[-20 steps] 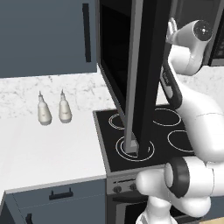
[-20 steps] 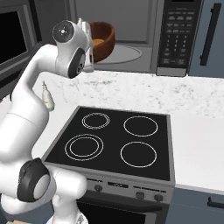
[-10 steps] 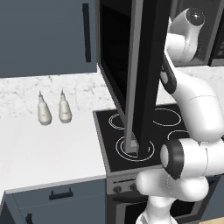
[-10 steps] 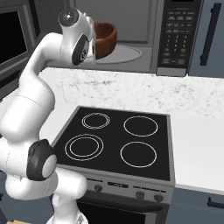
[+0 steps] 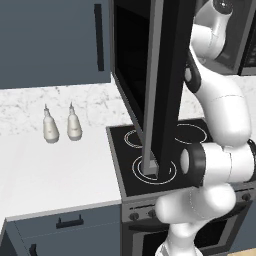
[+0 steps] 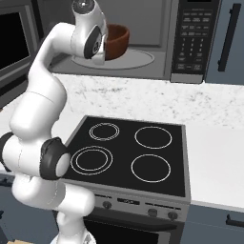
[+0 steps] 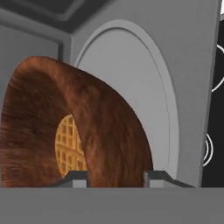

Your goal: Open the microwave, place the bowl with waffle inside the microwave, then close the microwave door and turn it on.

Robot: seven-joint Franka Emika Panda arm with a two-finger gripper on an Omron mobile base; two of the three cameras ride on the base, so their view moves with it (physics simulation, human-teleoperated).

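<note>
Carried further into the microwave (image 6: 143, 38) since a second ago: bowl (image 6: 116, 42) with waffle (image 7: 69, 146), rim clamped between fingers (image 7: 78, 177), held over turntable (image 6: 136, 58); placing step; next: lower, release, withdraw, shut microwave door (image 5: 162, 85).

Rendered domestic kitchen, identified by a black four-ring cooktop (image 6: 129, 153) with front knobs set into a white marble-patterned counter (image 6: 214, 147), and a built-in microwave (image 6: 143, 38) with control panel (image 6: 191, 40) above it, its black door (image 5: 162, 85) swung open. Further marked by blue-grey cabinets (image 5: 50, 40) with black handles above and drawers (image 5: 65, 225) below the counter. On the counter at left, two small pale bottles with pointed nozzles standing side by side before the marble backsplash.
</note>
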